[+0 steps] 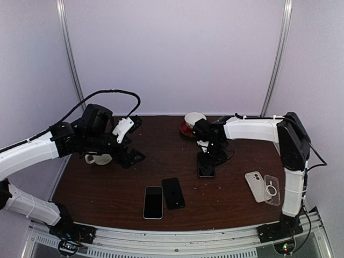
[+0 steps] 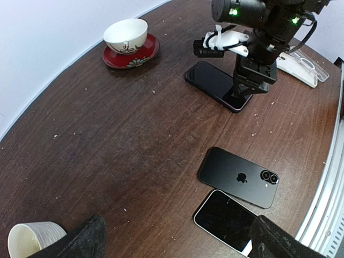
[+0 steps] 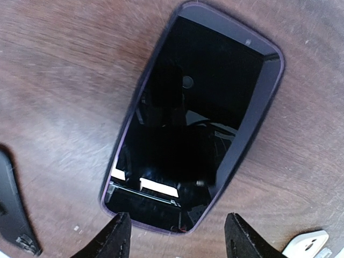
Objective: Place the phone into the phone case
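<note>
A dark phone (image 3: 193, 123) lies face up and flat on the brown table (image 1: 107, 188), with a purple rim around it that looks like the phone case (image 3: 262, 102). My right gripper (image 3: 177, 239) hovers over the phone's near end, open, with one finger on each side and neither touching it. From above, the right gripper (image 1: 207, 156) points down at this phone (image 1: 206, 167). My left gripper (image 1: 130, 142) hangs open above the table's left side, holding nothing, its dark fingertips (image 2: 80, 242) at the bottom of the left wrist view.
A black phone (image 1: 173, 192) lies back up beside a white-rimmed phone (image 1: 153, 201) near the front edge. At the right lie a white phone (image 1: 255, 185) and a clear case (image 1: 272, 189). A bowl on a red saucer (image 1: 193, 122) stands at the back, a white cup (image 1: 98, 158) at the left.
</note>
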Robot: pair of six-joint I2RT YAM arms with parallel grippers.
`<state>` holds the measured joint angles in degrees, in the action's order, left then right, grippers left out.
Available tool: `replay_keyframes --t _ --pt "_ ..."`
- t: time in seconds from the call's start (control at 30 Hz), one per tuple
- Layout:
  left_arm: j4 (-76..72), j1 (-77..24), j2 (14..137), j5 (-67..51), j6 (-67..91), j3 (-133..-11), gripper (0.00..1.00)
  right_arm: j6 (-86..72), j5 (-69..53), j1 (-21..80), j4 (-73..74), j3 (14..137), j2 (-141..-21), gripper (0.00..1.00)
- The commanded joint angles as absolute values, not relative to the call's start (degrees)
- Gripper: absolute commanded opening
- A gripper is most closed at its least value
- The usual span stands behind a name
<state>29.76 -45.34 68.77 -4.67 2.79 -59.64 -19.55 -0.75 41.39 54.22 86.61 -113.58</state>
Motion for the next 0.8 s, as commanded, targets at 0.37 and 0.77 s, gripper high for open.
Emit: replay_keyframes --t 0.37,0.77 --pt "27.3 -44.9 67.7 -5.5 1.5 -59.0 0.98 -21.5 8.7 44.4 56.3 81.5 -119.1 0.62" --pt "27.4 -44.9 67.0 -5.8 1.7 -59.1 0.98 -20.7 9.9 37.5 61.8 81.0 -102.2 0.61"
